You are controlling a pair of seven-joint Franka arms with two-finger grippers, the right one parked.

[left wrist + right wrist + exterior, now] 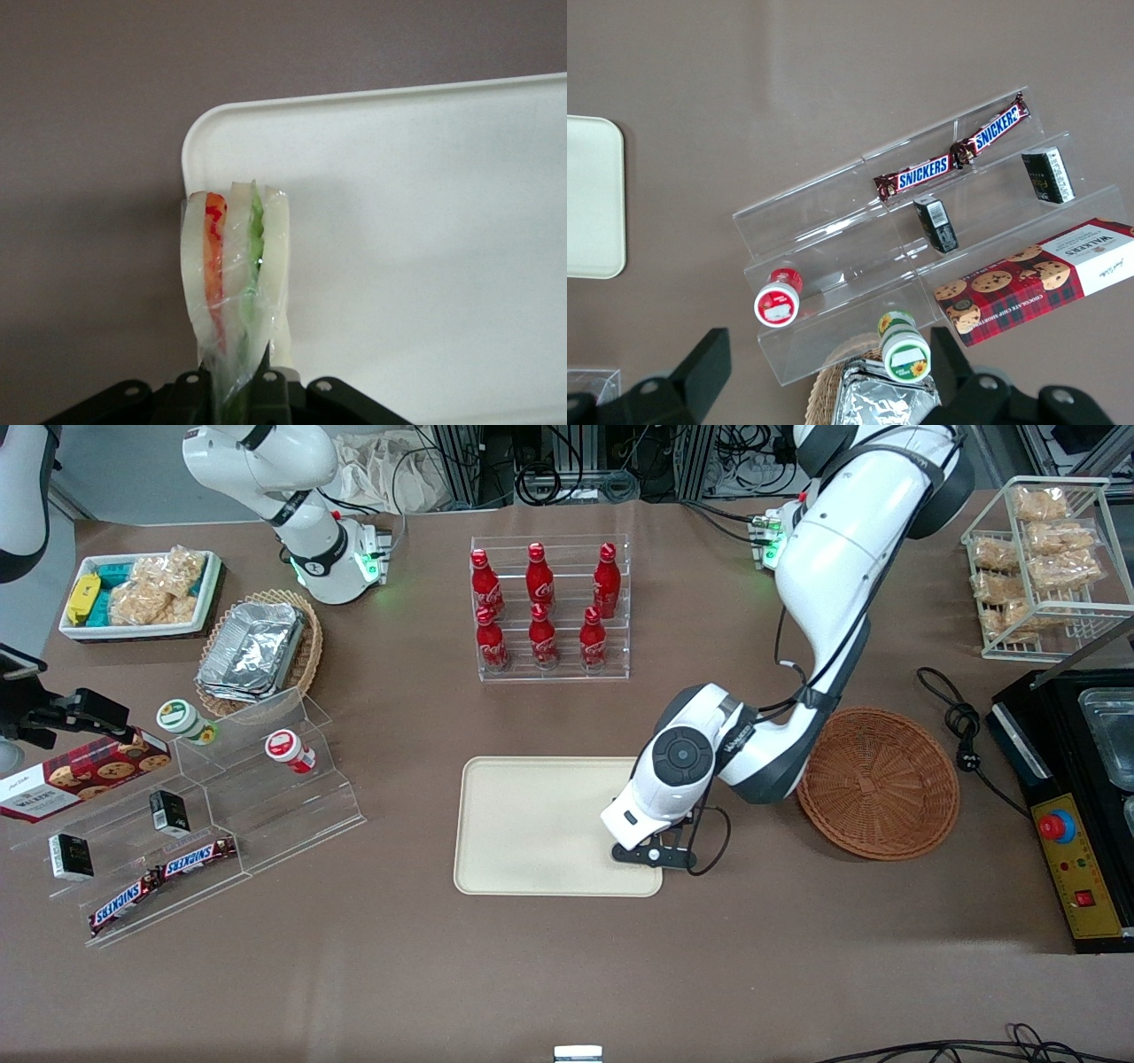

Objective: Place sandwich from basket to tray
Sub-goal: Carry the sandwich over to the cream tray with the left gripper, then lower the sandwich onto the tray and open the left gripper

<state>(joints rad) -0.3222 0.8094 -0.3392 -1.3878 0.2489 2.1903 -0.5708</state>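
My left gripper point(235, 391) is shut on the sandwich point(232, 274), a wrapped wedge of pale bread with orange, red and green layers, held upright by its narrow end. It hangs over the corner of the cream tray point(425, 221). In the front view the gripper point(651, 841) is above the tray's point(540, 824) corner nearest the basket and the camera, and the arm's hand hides the sandwich. The reddish-brown wicker basket point(879, 784) lies empty beside the tray, toward the working arm's end.
A rack of red cola bottles point(549, 607) stands farther from the camera than the tray. A clear stepped shelf with Snickers bars point(204, 815), a tan basket of foil containers point(257, 651) and a white snack bin point(142, 593) lie toward the parked arm's end. A black appliance point(1072, 797) stands beside the reddish-brown basket.
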